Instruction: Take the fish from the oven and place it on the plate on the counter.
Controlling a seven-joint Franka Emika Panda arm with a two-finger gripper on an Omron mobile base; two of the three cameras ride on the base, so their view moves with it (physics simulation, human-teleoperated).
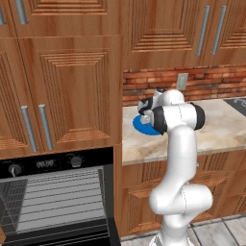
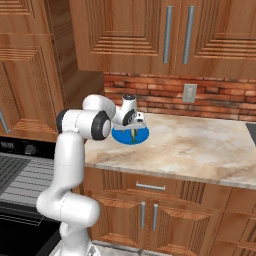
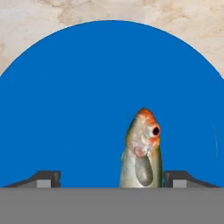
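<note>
- Your gripper (image 3: pixel 112 179) hangs over the plate (image 3: pixel 87 96), its jaws spread wide; in the hand view one dark fingertip (image 3: pixel 43 178) sits well left of the fish (image 3: pixel 141 153) and the other just at its right side.
- You can't tell from that view whether the right tip touches the fish.
- The fish stands between the tips, orange head pointing away from the hand, against the blue of the plate.
- From the right base view you see the fish (image 2: pixel 133 135) as a thin upright sliver on the plate (image 2: pixel 122 136), right under the gripper (image 2: pixel 136 121).
- The plate (image 1: pixel 141 126) lies on the counter (image 1: pixel 221 127), near its left end, below the brick wall (image 1: pixel 144 84).
- The oven (image 1: pixel 53 197) stands open at lower left, wire racks (image 1: pixel 60 192) showing.
</note>
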